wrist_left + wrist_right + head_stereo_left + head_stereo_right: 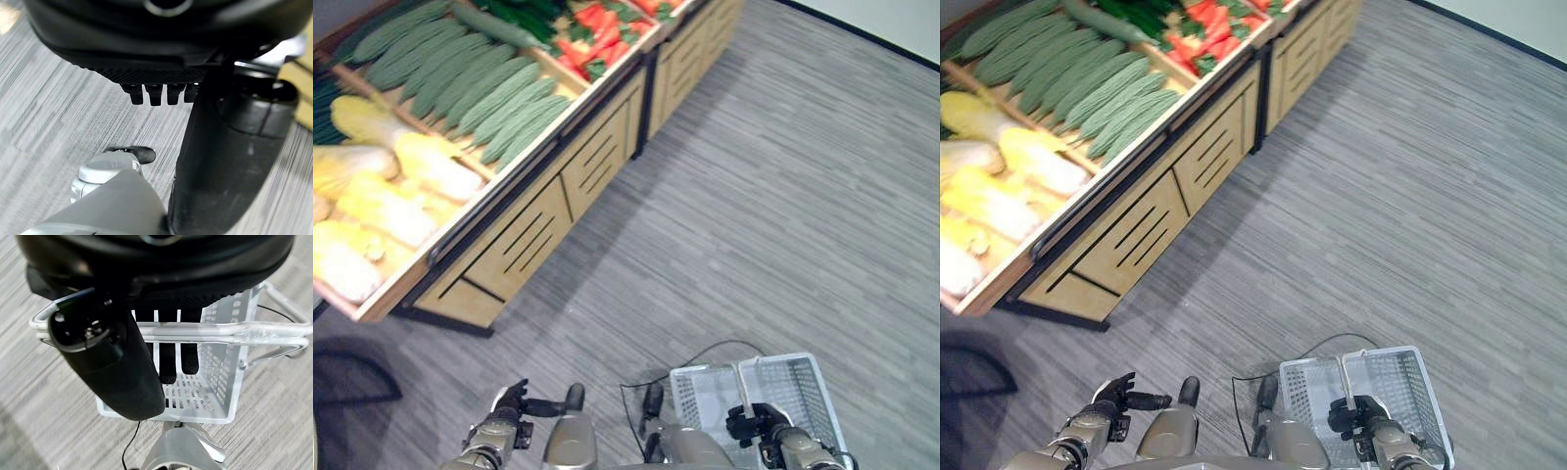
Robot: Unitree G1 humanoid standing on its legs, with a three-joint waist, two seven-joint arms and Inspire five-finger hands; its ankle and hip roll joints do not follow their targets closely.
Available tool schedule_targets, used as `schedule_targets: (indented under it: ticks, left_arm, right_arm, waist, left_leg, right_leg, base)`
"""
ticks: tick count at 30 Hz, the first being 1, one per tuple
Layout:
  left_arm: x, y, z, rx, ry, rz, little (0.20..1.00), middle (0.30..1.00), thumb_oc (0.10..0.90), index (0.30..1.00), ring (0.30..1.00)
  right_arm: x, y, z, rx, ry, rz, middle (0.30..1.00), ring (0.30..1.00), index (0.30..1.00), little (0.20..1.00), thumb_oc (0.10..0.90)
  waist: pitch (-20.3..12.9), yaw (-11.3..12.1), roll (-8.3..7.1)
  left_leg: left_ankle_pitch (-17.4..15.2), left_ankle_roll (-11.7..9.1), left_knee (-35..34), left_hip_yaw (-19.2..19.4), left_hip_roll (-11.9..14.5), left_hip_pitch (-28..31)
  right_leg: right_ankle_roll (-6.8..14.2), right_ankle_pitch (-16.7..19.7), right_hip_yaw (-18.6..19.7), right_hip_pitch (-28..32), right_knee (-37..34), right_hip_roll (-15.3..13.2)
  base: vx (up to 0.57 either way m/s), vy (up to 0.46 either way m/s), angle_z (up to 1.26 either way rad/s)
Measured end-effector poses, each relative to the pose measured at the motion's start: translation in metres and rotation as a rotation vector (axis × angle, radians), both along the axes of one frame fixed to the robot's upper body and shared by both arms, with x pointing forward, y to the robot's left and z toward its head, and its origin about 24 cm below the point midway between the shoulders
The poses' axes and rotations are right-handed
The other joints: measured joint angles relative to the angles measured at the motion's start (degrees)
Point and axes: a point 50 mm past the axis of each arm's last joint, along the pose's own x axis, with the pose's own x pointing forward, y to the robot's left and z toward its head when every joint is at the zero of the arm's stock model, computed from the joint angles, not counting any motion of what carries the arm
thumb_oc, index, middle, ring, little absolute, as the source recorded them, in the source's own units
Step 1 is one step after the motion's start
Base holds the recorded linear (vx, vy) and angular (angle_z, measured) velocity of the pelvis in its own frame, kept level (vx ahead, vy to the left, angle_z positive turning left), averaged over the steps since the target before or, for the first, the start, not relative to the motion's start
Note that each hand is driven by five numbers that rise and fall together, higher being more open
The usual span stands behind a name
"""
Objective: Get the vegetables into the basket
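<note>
While the right hand (146, 357) curls over the handle (205, 330) of the basket (803, 387), gripping it, the basket hangs above the grey floor (783, 196) at the robot's lower right, nothing visible inside it. Left hand (509, 403): low at the robot's left, over the floor, thumb pointing sideways, fingers (156, 93) open in its wrist view and holding nothing. Vegetables: all on the wooden stand (538, 211) at upper left, well apart from the basket. Contents of the stand, by compartment: pale yellow cabbages (382, 206) nearest; ridged green gourds (475, 88) in the next; a smooth dark cucumber (494, 24) lying across the divider beyond them; red and green produce (602, 34) farther along. Stand front: panels with dark slots (524, 235).
</note>
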Motion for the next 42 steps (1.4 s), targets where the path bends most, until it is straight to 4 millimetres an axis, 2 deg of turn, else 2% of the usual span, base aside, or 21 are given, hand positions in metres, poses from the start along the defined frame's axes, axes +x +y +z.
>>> schedule_targets:
  ticks: [1, 2, 3, 5, 6, 9, 11, 14, 19, 21, 22, 23, 24, 28, 29, 32, 33, 34, 37, 40, 42]
  left_arm:
    - [0.001, -0.001, 0.000, 0.001, -0.002, -0.006, 1.000, 1.000, 0.900, 1.000, 1.000]
    - [0.004, -0.002, 0.002, -0.002, -0.014, -0.012, 1.000, 1.000, 0.900, 1.000, 1.000]
    - [-0.003, -0.003, -0.002, 0.004, 0.016, -0.027, 1.000, 1.000, 0.900, 1.000, 1.000]
    - [-0.016, -0.003, -0.007, 0.000, 0.050, -0.024, 1.000, 1.000, 0.900, 1.000, 1.000]
    - [-0.028, -0.004, -0.012, -0.011, 0.087, -0.008, 1.000, 1.000, 0.900, 1.000, 1.000]
    - [-0.032, -0.008, -0.014, -0.022, 0.105, -0.018, 1.000, 1.000, 0.900, 1.000, 1.000]
    - [-0.030, -0.008, -0.014, -0.021, 0.105, -0.034, 1.000, 1.000, 0.900, 1.000, 1.000]
    - [-0.024, -0.003, -0.010, -0.006, 0.088, -0.040, 1.000, 1.000, 0.900, 1.000, 1.000]
    - [-0.025, 0.005, -0.008, 0.013, 0.091, -0.031, 1.000, 1.000, 0.900, 1.000, 1.000]
    - [-0.026, 0.006, -0.008, 0.015, 0.098, -0.029, 1.000, 1.000, 0.900, 1.000, 1.000]
    - [-0.028, 0.006, -0.009, 0.016, 0.105, -0.031, 1.000, 1.000, 0.900, 1.000, 1.000]
    - [-0.032, 0.008, -0.009, 0.024, 0.116, -0.035, 1.000, 1.000, 0.900, 1.000, 1.000]
    - [-0.033, 0.010, -0.009, 0.029, 0.116, -0.037, 1.000, 1.000, 0.900, 1.000, 1.000]
    - [-0.047, 0.011, -0.014, 0.031, 0.168, -0.026, 1.000, 1.000, 0.900, 1.000, 1.000]
    - [-0.053, 0.012, -0.015, 0.031, 0.189, -0.015, 1.000, 1.000, 0.900, 1.000, 1.000]
    - [-0.057, 0.012, -0.016, 0.029, 0.194, -0.011, 1.000, 1.000, 0.900, 1.000, 1.000]
    - [-0.062, 0.010, -0.018, 0.025, 0.204, -0.008, 1.000, 1.000, 0.900, 1.000, 1.000]
    - [-0.060, 0.009, -0.018, 0.023, 0.197, -0.011, 1.000, 1.000, 0.900, 1.000, 1.000]
    - [-0.063, 0.002, -0.020, 0.003, 0.191, -0.015, 1.000, 1.000, 0.900, 1.000, 1.000]
    - [-0.066, 0.000, -0.022, -0.003, 0.211, 0.003, 1.000, 1.000, 0.900, 1.000, 1.000]
    - [-0.048, -0.001, -0.018, 0.001, 0.166, -0.010, 1.000, 1.000, 0.900, 1.000, 1.000]
  right_arm:
    - [-0.001, 0.000, 0.000, -0.002, 0.007, -0.003, 0.300, 0.300, 0.300, 0.300, 0.400]
    - [-0.002, -0.001, -0.001, -0.003, 0.007, -0.003, 0.300, 0.300, 0.300, 0.300, 0.400]
    - [-0.002, -0.003, 0.001, -0.007, -0.007, -0.004, 0.300, 0.300, 0.300, 0.300, 0.400]
    - [0.005, -0.003, 0.003, -0.004, -0.037, -0.017, 0.300, 0.300, 0.300, 0.300, 0.400]
    - [0.007, -0.003, 0.004, -0.001, -0.047, -0.028, 0.300, 0.300, 0.300, 0.300, 0.400]
    - [-0.002, -0.004, 0.001, -0.005, -0.028, -0.042, 0.300, 0.300, 0.300, 0.300, 0.400]
    - [-0.004, -0.003, 0.001, -0.003, -0.022, -0.043, 0.300, 0.300, 0.300, 0.300, 0.400]
    - [-0.005, -0.003, 0.000, -0.007, -0.013, -0.035, 0.300, 0.300, 0.300, 0.300, 0.400]
    - [-0.006, -0.003, -0.001, -0.017, 0.011, -0.018, 0.300, 0.300, 0.300, 0.300, 0.400]
    - [-0.004, -0.005, 0.000, -0.023, 0.010, -0.020, 0.300, 0.300, 0.300, 0.300, 0.400]
    - [-0.004, -0.006, 0.000, -0.028, 0.008, -0.018, 0.300, 0.300, 0.300, 0.300, 0.400]
    - [-0.007, -0.003, -0.001, -0.015, 0.013, -0.015, 0.300, 0.300, 0.300, 0.300, 0.400]
    - [-0.008, -0.001, -0.002, -0.006, 0.015, -0.013, 0.300, 0.300, 0.300, 0.300, 0.400]
    - [-0.006, 0.005, -0.003, 0.014, 0.004, -0.007, 0.300, 0.300, 0.300, 0.300, 0.400]
    - [-0.007, 0.006, -0.004, 0.018, 0.007, -0.009, 0.300, 0.300, 0.300, 0.300, 0.400]
    - [-0.016, 0.007, -0.007, 0.024, 0.039, -0.027, 0.300, 0.300, 0.300, 0.300, 0.400]
    - [-0.024, 0.010, -0.010, 0.031, 0.067, -0.030, 0.300, 0.300, 0.300, 0.300, 0.400]
    - [-0.034, 0.011, -0.013, 0.033, 0.098, -0.035, 0.300, 0.300, 0.300, 0.300, 0.400]
    - [-0.044, 0.007, -0.014, 0.025, 0.148, -0.056, 0.300, 0.300, 0.300, 0.300, 0.400]
    - [-0.043, 0.007, -0.014, 0.023, 0.138, -0.056, 0.300, 0.300, 0.300, 0.300, 0.400]
    - [-0.053, 0.005, -0.015, 0.018, 0.159, -0.061, 0.300, 0.300, 0.300, 0.300, 0.400]
  waist:
    - [0.27, -0.07, -0.49]
    - [-0.01, -1.25, 0.06]
    - [-0.01, -4.32, 0.03]
    - [-0.36, -4.38, 1.13]
    - [-0.50, -4.50, 1.45]
    - [-0.98, -4.62, 1.33]
    - [-1.24, -4.59, 1.29]
    - [-1.97, -2.88, 1.06]
    - [-3.08, -1.25, 1.04]
    - [-3.15, -1.32, 1.26]
    - [-3.27, -1.67, 1.44]
    - [-4.14, -1.60, 0.83]
    - [-4.60, -1.09, 0.12]
    - [-4.95, -1.34, 0.01]
    - [-4.86, -1.51, 0.05]
    - [-4.91, -1.54, -0.03]
    - [-5.04, -1.93, -0.17]
    - [-5.27, -2.30, -0.45]
    - [-5.63, -1.10, 1.48]
    - [-5.58, -2.10, 1.81]
    - [-5.71, -2.99, 1.74]
  left_leg:
    - [-0.59, 1.22, -1.16, 4.51, 0.47, 0.13]
    - [-1.72, 2.48, -3.50, 13.61, 1.68, 0.75]
    - [-2.39, 3.43, -6.39, 25.34, 2.84, 2.04]
    - [-3.51, 5.29, -9.02, 28.08, 2.98, 4.93]
    - [-2.38, 5.42, -12.42, 26.53, 2.14, 7.96]
    - [-0.49, 6.38, -14.21, 26.09, 0.15, 10.36]
    - [-0.79, 7.00, -14.11, 26.49, -0.68, 10.79]
    - [-2.20, 8.83, -13.47, 27.13, -2.77, 11.00]
    - [-3.36, 10.38, -13.45, 26.83, -4.23, 11.68]
    - [-3.77, 10.71, -13.43, 26.41, -4.24, 12.46]
    - [-4.02, 10.92, -13.24, 25.63, -4.04, 13.17]
    - [-5.22, 12.07, -12.81, 24.72, -4.66, 13.29]
    - [-5.38, 12.52, -13.34, 24.57, -5.07, 13.78]
    - [-3.91, 12.06, -14.67, 23.63, -5.40, 14.68]
    - [-3.84, 11.95, -14.58, 22.07, -5.37, 14.88]
    - [-3.90, 11.82, -14.64, 19.92, -5.53, 15.61]
    - [-4.57, 10.33, -14.21, 15.47, -5.75, 16.02]
    - [-4.83, 10.29, -14.19, 13.25, -6.05, 16.20]
    - [-4.67, 7.66, -14.08, 10.01, -3.13, 16.14]
    - [-4.75, 5.77, -11.17, 5.22, -0.74, 13.99]
    - [-3.80, 4.88, -8.91, -0.10, -0.42, 11.26]
  right_leg:
    - [-0.46, 0.43, -1.86, 0.50, -0.54, -0.53]
    - [-0.36, 0.30, -3.98, 1.05, -0.84, -1.24]
    - [0.25, -0.81, -7.07, 1.35, -0.25, -1.73]
    - [1.42, -1.27, -6.26, 0.89, 0.39, -1.30]
    - [1.50, -1.27, -5.30, 1.07, 1.12, -0.85]
    - [2.72, -2.24, -4.75, 1.04, 3.98, -2.76]
    - [2.96, -2.69, -4.07, 0.84, 5.18, -3.81]
    - [3.44, -3.17, -0.94, -0.78, 7.81, -5.88]
    - [4.32, -3.08, -0.47, -0.96, 9.86, -7.38]
    - [5.51, -3.93, -0.53, -2.65, 15.57, -8.41]
    - [6.01, -5.22, 0.85, -5.28, 23.05, -9.57]
    - [6.79, -6.60, 4.46, -9.20, 29.15, -10.75]
    - [6.88, -6.65, 6.10, -10.51, 29.31, -10.81]
    - [10.00, -2.87, 11.21, -11.23, 13.09, -8.08]
    - [9.50, -0.31, 16.19, -11.58, 6.82, -6.38]
    - [9.02, 2.01, 19.30, -11.94, 5.83, -5.18]
    - [8.70, 2.24, 21.55, -9.67, 6.01, -3.91]
    - [7.01, 3.62, 22.32, -8.08, 5.15, -3.65]
    - [4.95, 5.38, 19.58, -6.01, 4.12, -1.47]
    - [3.50, 4.47, 14.85, -4.12, 4.19, 0.15]
    - [2.35, 2.01, 11.34, -3.23, 4.84, 0.30]
  base:
    - [0.02, 0.136, 1.34]
    - [0.05, 0.242, 1.32]
    - [0.11, 0.257, 1.06]
    - [0.13, 0.253, 0.15]
    - [0.12, 0.230, -0.33]
    - [0.09, 0.223, -0.10]
    - [0.07, 0.254, -0.06]
    - [0.04, 0.193, -0.13]
    - [0.05, 0.191, -0.02]
    - [0.02, 0.090, 0.13]
    - [0.04, 0.063, 0.38]
    - [0.05, 0.060, 0.31]
    - [0.06, 0.022, 0.21]
    - [0.04, -0.098, 0.21]
    - [0.08, -0.100, 0.45]
    - [0.20, -0.275, 0.67]
    - [0.20, -0.295, 1.25]
    - [0.13, -0.210, 1.31]
    - [0.16, -0.351, 0.67]
    - [0.09, -0.378, 0.77]
    - [0.04, -0.194, 1.63]
